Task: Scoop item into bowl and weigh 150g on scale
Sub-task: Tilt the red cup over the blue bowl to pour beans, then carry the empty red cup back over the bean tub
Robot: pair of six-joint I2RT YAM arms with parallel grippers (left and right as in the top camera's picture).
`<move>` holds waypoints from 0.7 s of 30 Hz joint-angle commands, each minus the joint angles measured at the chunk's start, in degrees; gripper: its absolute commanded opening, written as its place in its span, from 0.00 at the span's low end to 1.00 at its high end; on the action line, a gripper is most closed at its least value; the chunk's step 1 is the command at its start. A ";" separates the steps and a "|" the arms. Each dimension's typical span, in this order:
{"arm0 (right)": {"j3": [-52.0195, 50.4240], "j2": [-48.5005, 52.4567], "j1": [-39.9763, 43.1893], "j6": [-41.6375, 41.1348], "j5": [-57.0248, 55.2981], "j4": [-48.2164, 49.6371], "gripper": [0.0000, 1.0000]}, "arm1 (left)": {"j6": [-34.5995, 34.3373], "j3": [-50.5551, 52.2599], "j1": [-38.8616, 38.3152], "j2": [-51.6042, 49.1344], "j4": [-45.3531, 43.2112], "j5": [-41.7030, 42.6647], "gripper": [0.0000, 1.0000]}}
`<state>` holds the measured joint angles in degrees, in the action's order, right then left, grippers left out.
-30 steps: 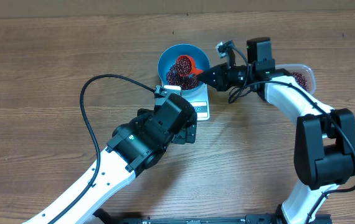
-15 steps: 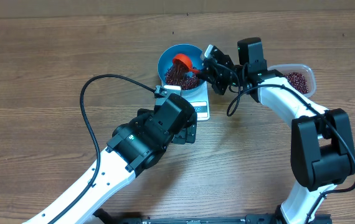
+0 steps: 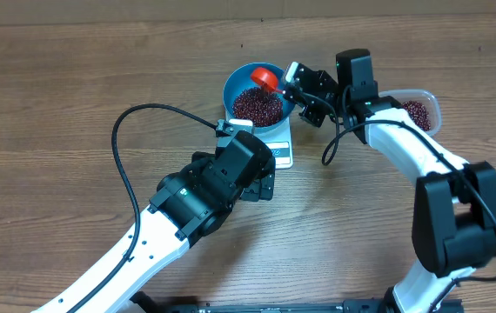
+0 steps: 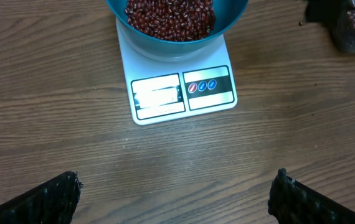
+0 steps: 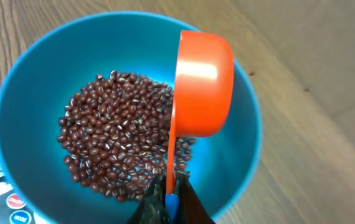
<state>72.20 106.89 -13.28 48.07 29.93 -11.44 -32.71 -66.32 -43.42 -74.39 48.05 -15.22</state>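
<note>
Tipped since a second ago, the orange scoop (image 5: 202,87) clamped in the right gripper (image 5: 168,202) has emptied its beans (image 5: 115,137) into the bowl (image 5: 15,93) on the scale (image 4: 184,93); the left gripper (image 4: 177,199) gapes wide, empty.

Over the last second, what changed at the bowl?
The right gripper, shut on the orange scoop, rolled its wrist and tipped the scoop from level and full onto its side, dumping its beans into the blue bowl. The scoop also shifted toward the bowl's far rim. Unchanged: bowl on the scale, left gripper open in front of the scale, tub by the right arm.
</note>
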 commanded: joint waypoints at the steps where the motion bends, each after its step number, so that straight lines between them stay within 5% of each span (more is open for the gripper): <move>1: 0.24 -5.40 -0.22 0.42 -0.96 0.13 0.04 | -0.72 -0.20 -0.11 -0.22 -0.09 -0.61 1.00; 15: 0.24 -11.63 -0.26 0.07 -1.03 -10.84 0.04 | -0.72 -0.20 -0.11 -0.22 -0.07 -0.59 0.99; 21: 0.24 -17.38 3.28 -14.60 -5.09 -15.78 0.04 | -0.72 -0.20 -0.11 -0.22 -0.07 -0.61 0.99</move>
<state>72.20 94.67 -12.71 42.54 28.01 -26.94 -32.71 -66.32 -43.42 -74.39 48.05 -15.22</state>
